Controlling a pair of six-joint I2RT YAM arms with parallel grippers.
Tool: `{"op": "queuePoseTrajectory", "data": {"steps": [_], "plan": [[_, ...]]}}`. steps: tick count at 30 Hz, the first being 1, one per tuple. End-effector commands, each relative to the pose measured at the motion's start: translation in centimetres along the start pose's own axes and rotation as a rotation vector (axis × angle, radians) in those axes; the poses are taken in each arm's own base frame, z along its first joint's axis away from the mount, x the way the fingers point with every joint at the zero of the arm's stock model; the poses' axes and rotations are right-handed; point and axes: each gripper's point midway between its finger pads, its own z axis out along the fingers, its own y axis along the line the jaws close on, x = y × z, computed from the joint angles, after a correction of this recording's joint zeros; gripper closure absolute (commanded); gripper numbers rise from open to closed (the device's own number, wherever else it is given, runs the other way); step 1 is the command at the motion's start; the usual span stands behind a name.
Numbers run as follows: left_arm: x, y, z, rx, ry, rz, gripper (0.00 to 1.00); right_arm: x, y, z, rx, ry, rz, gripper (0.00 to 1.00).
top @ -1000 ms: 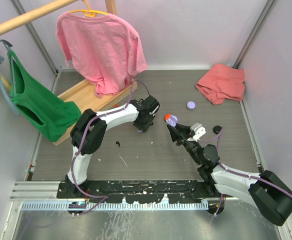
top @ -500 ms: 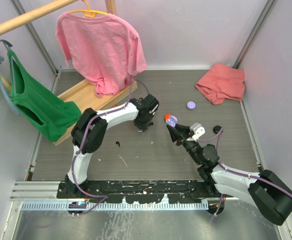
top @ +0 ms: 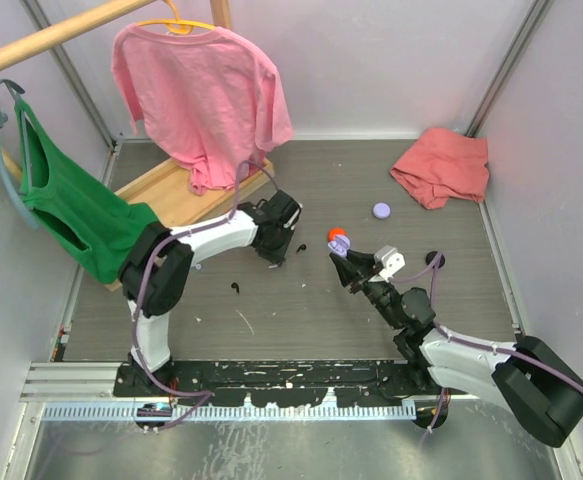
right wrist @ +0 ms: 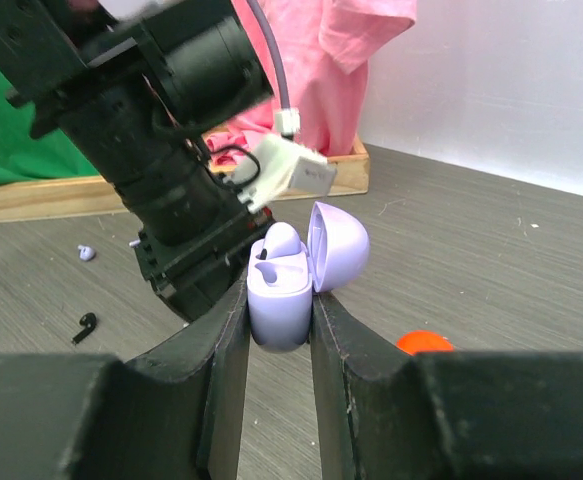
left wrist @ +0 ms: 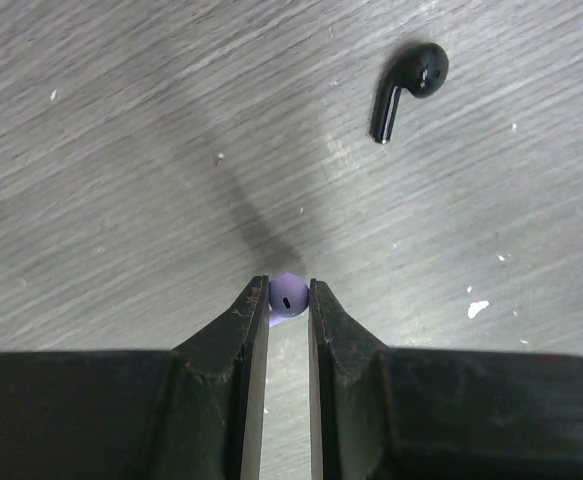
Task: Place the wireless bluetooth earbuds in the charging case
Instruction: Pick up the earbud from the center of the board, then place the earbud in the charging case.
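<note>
My right gripper [right wrist: 280, 312] is shut on an open lilac charging case [right wrist: 277, 285] and holds it off the table, lid hinged back. One lilac earbud [right wrist: 280, 240] sits in its far slot; the near slot is empty. In the top view the case [top: 340, 243] is at mid-table in the right gripper [top: 345, 256]. My left gripper [left wrist: 288, 288] is shut on a lilac earbud [left wrist: 289, 298] pinched at the fingertips, just above the table. It is left of the case in the top view [top: 276, 252].
A black earbud [left wrist: 411, 85] lies ahead and right of the left gripper. An orange-red case [top: 334, 234] sits just behind the held case. A closed lilac case [top: 381, 210] and a black case [top: 433, 258] lie to the right. A small lilac bit [right wrist: 86, 253] lies on the table.
My left arm has swung to the left, away from the held case. My right gripper with the case has barely moved.
</note>
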Motion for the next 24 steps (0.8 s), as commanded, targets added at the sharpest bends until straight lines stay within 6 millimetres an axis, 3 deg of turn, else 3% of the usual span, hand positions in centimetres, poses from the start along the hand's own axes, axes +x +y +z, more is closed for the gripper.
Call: {"op": "queuePoseTrajectory", "data": {"steps": [1, 13, 24], "plan": [[-3.8, -1.3, -4.6, 0.108, -0.202, -0.091, 0.9, -0.8, 0.9, 0.1, -0.045, -0.035, 0.013, 0.99], [-5.9, -3.2, -13.5, 0.31, -0.459, -0.198, 0.88, -2.3, 3.1, 1.6, -0.147, -0.073, 0.024, 0.99], [-6.4, -4.1, -21.8, 0.485, -0.673, -0.313, 0.9, -3.8, 4.4, 3.1, -0.189, -0.125, 0.02, 0.99]]}}
